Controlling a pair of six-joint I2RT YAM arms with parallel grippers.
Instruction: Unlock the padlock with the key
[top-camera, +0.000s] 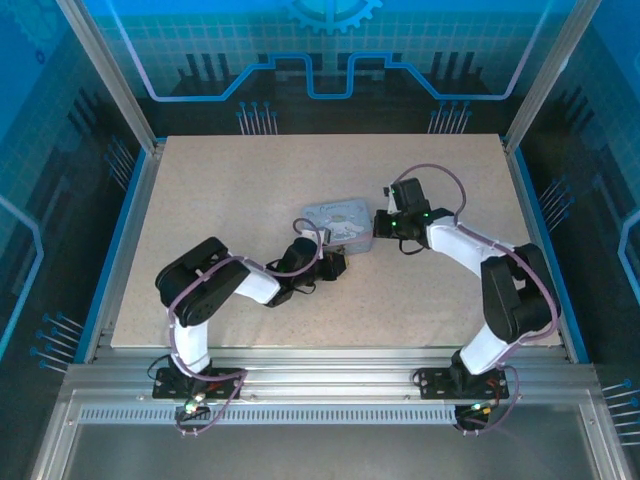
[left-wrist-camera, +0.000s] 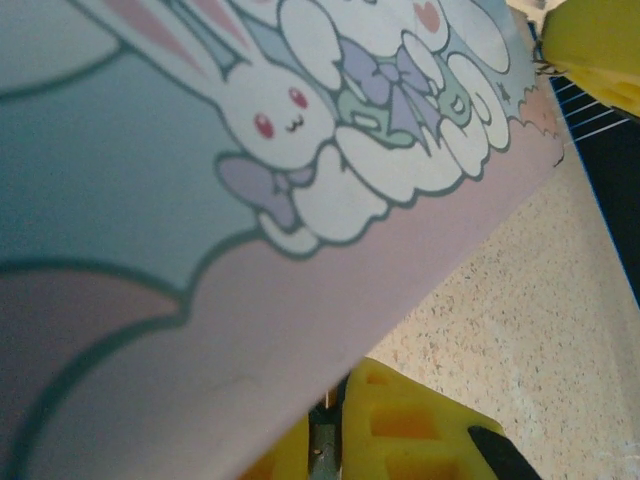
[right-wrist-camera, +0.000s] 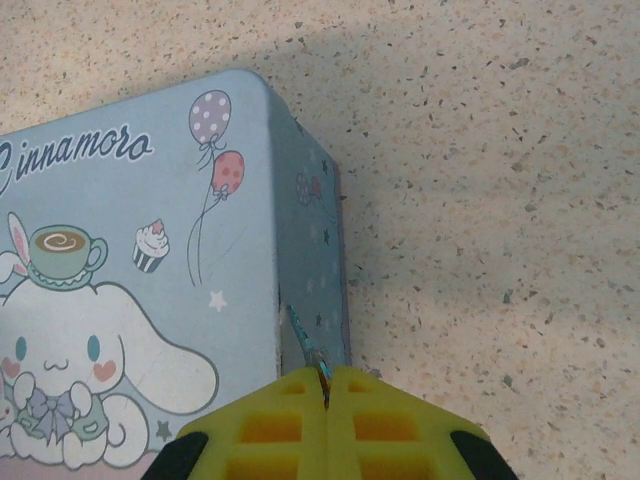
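Right gripper: pinching shut on a thin teal sliver, likely the key, which is pointing along the tin's side.
Padlock: seemingly sitting leftward across the tin, at the left gripper.
Left gripper's opening: nearly shut.

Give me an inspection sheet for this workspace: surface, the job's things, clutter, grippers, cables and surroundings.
Surface: speckled beige table, no spills seen.
Job's things: a thin blade that looks like the key pokes out of the right gripper. The padlock cannot be told apart; it may be the grey metal bit between the left fingers.
Clutter: pale blue cartoon tin box, lying flat mid-table.
Grippers: right gripper shut on the key, by the tin's side. Left gripper close to the tin's near side, grip unclear.
Cables: lilac cables loop along both arms.
Surroundings: blue printed panels, aluminium frame.
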